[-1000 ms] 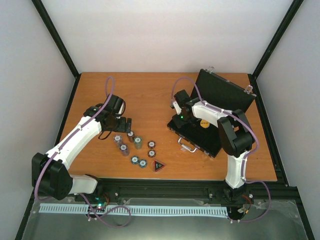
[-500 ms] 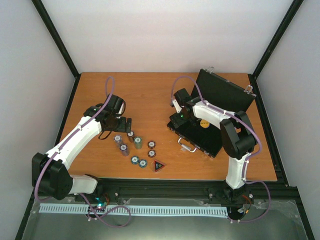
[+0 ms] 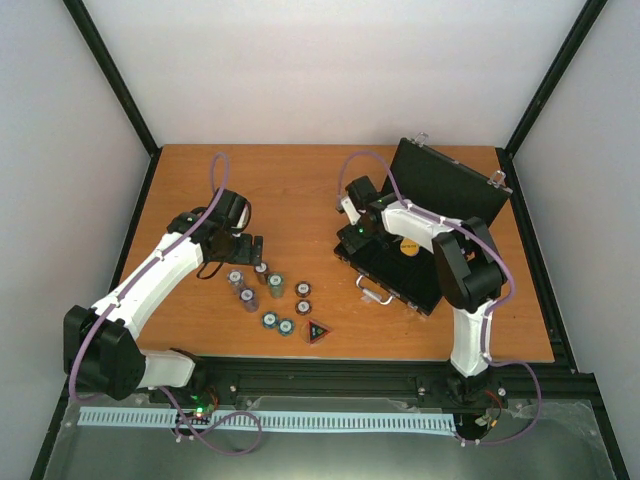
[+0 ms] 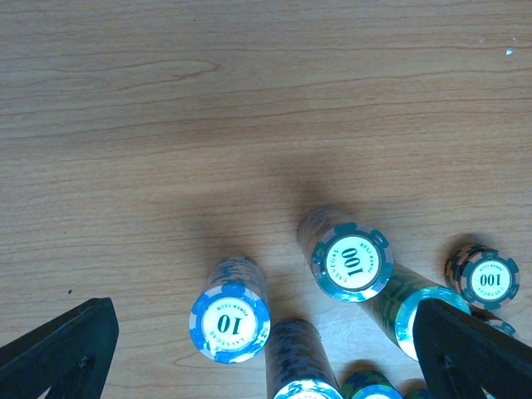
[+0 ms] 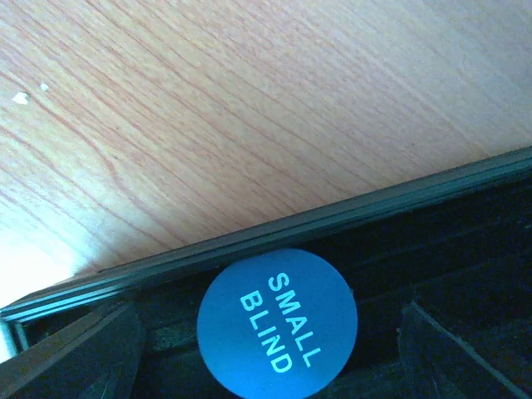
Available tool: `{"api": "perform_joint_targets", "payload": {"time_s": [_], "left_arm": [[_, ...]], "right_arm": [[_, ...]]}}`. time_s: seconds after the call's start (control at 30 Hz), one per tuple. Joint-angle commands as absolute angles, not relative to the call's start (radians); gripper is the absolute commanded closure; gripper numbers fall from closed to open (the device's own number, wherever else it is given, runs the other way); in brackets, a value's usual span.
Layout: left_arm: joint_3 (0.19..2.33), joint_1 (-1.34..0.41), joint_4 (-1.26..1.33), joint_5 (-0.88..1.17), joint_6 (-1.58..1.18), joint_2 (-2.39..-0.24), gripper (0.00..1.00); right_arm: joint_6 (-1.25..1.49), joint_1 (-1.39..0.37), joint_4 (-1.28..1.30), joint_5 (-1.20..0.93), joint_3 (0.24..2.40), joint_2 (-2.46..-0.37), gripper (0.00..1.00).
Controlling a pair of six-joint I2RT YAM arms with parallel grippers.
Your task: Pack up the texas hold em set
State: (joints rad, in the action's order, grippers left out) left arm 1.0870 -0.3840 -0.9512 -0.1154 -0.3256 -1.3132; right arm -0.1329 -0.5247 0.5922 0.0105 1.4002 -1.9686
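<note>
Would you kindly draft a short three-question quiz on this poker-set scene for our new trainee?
1. True or false: the black case has its lid shut.
2. What is printed on the blue disc lying in the case? A) BIG BLIND B) SMALL BLIND C) DEALER
3. Fill the gap: the dark triangular token lies on the ____.
Key: 1 false, the lid stands raised; 2 B; 3 table.
</note>
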Motion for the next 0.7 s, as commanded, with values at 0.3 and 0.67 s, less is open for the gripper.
{"api": "perform_joint_targets", "payload": {"time_s": [0.3, 0.67], "left_arm": [[1.085, -0.388, -0.964, -0.133, -0.341, -1.294, 0.00], [1.081, -0.388, -0.949, -0.121, -0.347, -1.310, 0.00]], "right_arm": [[-0.161, -0.481, 0.560, -0.049, 1.387, -2.012, 0.23], [-0.147, -0.482, 0.560, -0.069, 1.387, -2.008, 0.43]]}}
